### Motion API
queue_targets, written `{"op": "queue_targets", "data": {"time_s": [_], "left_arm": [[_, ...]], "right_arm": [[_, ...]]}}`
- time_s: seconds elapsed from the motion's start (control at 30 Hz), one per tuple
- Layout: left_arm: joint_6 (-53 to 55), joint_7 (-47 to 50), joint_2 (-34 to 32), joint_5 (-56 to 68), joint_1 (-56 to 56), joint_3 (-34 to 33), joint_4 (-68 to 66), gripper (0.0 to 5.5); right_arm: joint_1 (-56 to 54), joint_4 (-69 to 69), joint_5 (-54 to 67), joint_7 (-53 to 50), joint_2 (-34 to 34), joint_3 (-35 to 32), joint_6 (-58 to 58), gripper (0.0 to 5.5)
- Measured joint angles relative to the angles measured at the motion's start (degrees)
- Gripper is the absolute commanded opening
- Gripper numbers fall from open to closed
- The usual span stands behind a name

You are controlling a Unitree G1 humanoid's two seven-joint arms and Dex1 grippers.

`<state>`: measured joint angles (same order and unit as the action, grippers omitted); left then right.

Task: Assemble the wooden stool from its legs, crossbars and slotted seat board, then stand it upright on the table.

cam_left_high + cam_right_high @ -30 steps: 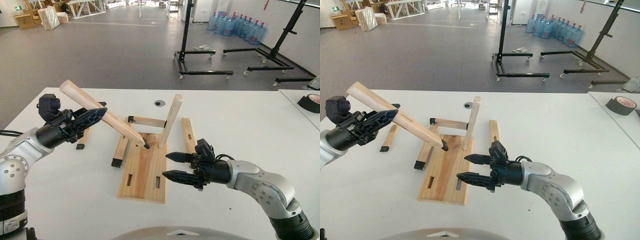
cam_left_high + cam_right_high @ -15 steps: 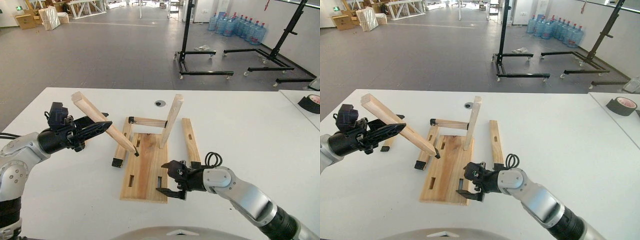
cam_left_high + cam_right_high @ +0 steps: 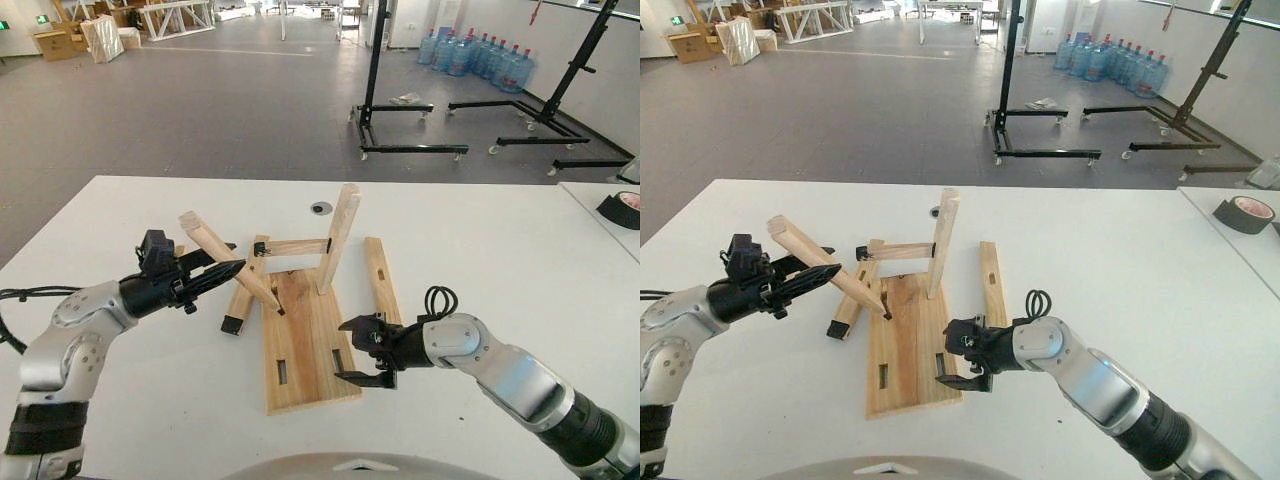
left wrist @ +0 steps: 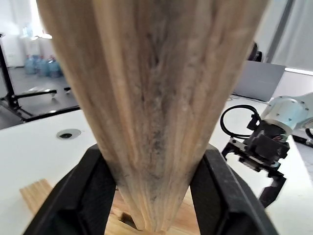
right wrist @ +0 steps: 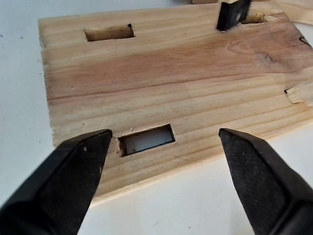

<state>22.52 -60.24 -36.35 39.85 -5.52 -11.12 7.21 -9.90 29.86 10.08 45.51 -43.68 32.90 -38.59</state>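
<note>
The seat board (image 3: 300,372) lies flat on the white table (image 3: 500,250), its long edges running a little aslant. The right gripper (image 3: 345,350) sits at the board's right edge by the near corner. Its fingers are spread wide, one on each side of the near right slot (image 5: 146,138), low over the wood and holding nothing; whether the tips touch the board cannot be told.

Left of the board, the left gripper (image 3: 215,272) is clamped on the slanted leg (image 3: 258,290), with its black fingers (image 4: 93,191) pressed against both sides of the wood. The leg slopes down toward the board. Its black-capped lower end is on the board's surface just beside the far left slot, not in it.

An upright leg (image 3: 338,240) stands at the board's far right slot, leaning slightly. A short bar (image 3: 295,246) with a black end runs leftward from it along the board's far edge; whether the two are joined cannot be told. A loose leg (image 3: 240,300) lies on the table just beside the board's left edge, under the slanted leg. A slotted bar (image 3: 380,280) lies just beside the board's right edge, beyond the right gripper.

White table surface stretches along the board's near edge and well out to its right past the slotted bar
</note>
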Motion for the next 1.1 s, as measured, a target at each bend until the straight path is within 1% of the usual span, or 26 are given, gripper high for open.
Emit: {"op": "queue_targets", "data": {"time_s": [0.17,0.27,0.43,0.73,0.9,1.1], "left_arm": [[-2.1,-6.2,-0.1,-2.5,-8.6,2.7,-11.3,2.02],[-2.6,-9.7,-1.4,-4.0,-11.5,3.9,-14.5,2.02],[-3.0,-13.9,-4.1,-6.3,-14.2,5.6,-15.8,2.02],[-1.7,-14.9,-5.0,-7.9,-17.5,6.8,-16.8,2.02],[-1.5,-14.5,-3.4,-7.8,-17.4,7.0,-17.5,2.02],[-1.4,-15.2,-3.9,-7.8,-16.5,6.9,-16.2,2.02]], "right_arm": [[0.0,-2.5,2.4,2.3,0.8,-1.9,0.1,4.03],[-0.2,-3.5,2.8,3.4,1.0,-2.1,0.1,4.03],[0.1,-4.1,3.4,4.4,1.1,-3.1,0.1,4.03],[0.0,-4.3,3.4,4.7,1.3,-3.1,0.1,4.03],[-0.2,-4.5,3.3,4.9,1.3,-3.1,0.2,4.03],[-0.2,-4.6,3.3,5.0,1.2,-3.0,0.6,4.03]]}}
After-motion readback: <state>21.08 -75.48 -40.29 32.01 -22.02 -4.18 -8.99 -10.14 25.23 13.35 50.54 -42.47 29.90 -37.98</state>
